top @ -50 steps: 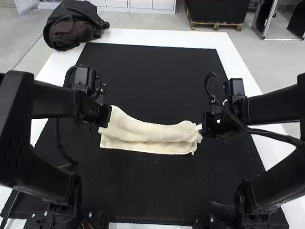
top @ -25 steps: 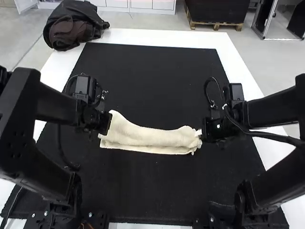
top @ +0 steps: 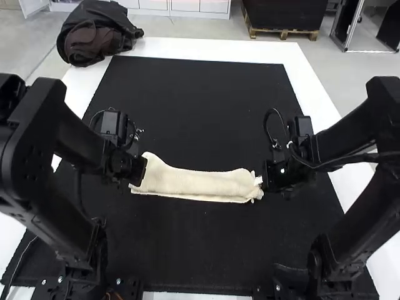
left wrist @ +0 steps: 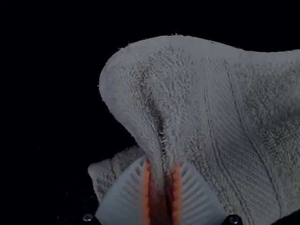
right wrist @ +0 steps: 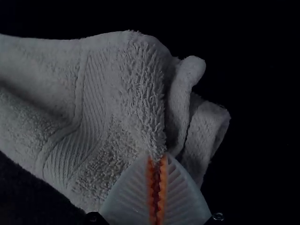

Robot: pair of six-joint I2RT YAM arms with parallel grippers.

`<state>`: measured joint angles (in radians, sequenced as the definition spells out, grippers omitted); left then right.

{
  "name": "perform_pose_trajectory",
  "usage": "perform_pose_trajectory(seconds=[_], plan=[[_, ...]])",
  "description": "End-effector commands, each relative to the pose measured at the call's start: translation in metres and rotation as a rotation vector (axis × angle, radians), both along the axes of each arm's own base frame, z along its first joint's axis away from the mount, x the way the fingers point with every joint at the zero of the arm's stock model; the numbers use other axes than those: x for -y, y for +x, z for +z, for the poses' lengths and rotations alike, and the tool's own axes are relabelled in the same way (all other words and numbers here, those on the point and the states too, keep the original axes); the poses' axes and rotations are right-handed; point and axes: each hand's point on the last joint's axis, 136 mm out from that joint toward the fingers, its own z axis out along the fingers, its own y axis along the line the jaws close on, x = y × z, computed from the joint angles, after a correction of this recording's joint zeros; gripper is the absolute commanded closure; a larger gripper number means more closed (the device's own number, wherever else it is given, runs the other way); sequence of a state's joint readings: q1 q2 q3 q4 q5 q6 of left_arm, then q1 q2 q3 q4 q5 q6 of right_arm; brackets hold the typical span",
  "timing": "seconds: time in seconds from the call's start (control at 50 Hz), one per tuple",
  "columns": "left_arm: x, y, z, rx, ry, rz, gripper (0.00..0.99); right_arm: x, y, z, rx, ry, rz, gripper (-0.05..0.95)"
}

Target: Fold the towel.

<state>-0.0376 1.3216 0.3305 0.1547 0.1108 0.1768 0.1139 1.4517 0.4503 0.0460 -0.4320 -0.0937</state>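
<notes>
The cream towel (top: 200, 184) lies as a narrow folded strip across the dark mat, its upper layer over a lower one that shows along the near edge. At its left end is my left gripper (top: 136, 177); at its right end, my right gripper (top: 261, 181). In the left wrist view the left gripper (left wrist: 161, 176) is closed on a pinched fold of the towel (left wrist: 187, 93), and the end beyond bulges up in a rounded loop. My right gripper (right wrist: 157, 164) pinches the towel (right wrist: 136, 84) near a bunched, curled corner.
A black mat (top: 200, 100) covers most of the white table (top: 212, 49). Dark bundled fabric (top: 94, 37) rests at the far left corner. Both arms stand at the near side, with cables looping near the wrists.
Both grippers have come down and nearer the table's front edge, the left one more. The towel's upper layer came along, now covering more of the lower layer.
</notes>
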Motion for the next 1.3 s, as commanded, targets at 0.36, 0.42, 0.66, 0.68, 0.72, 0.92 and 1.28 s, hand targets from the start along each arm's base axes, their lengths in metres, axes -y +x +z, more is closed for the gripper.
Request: perform_pose_trajectory(seconds=[0.36,0.42,0.66,0.68,0.72,0.92,1.28], plan=[[-0.035,0.008,0.005,0.038,0.076,0.089,0.048,0.026,0.016,0.001,0.039,-0.075,-0.068,0.17],[-0.041,0.009,0.006,0.044,0.083,0.100,0.034,0.025,0.016,0.002,0.039,-0.075,-0.066,0.04],[-0.059,0.016,0.016,0.091,0.085,0.151,0.033,0.017,0.021,0.010,0.059,-0.041,-0.041,0.00],[-0.060,0.017,0.017,0.096,0.085,0.154,0.033,0.016,0.021,0.011,0.058,-0.038,-0.039,0.00],[-0.062,0.018,0.018,0.102,0.085,0.158,0.033,0.015,0.022,0.011,0.059,-0.035,-0.037,0.00],[-0.062,0.020,0.020,0.114,0.079,0.162,0.033,0.004,0.022,0.015,0.060,-0.022,-0.021,0.00],[-0.073,0.032,0.037,0.162,0.065,0.209,0.033,-0.018,0.013,0.006,0.010,0.008,0.010,0.00]])
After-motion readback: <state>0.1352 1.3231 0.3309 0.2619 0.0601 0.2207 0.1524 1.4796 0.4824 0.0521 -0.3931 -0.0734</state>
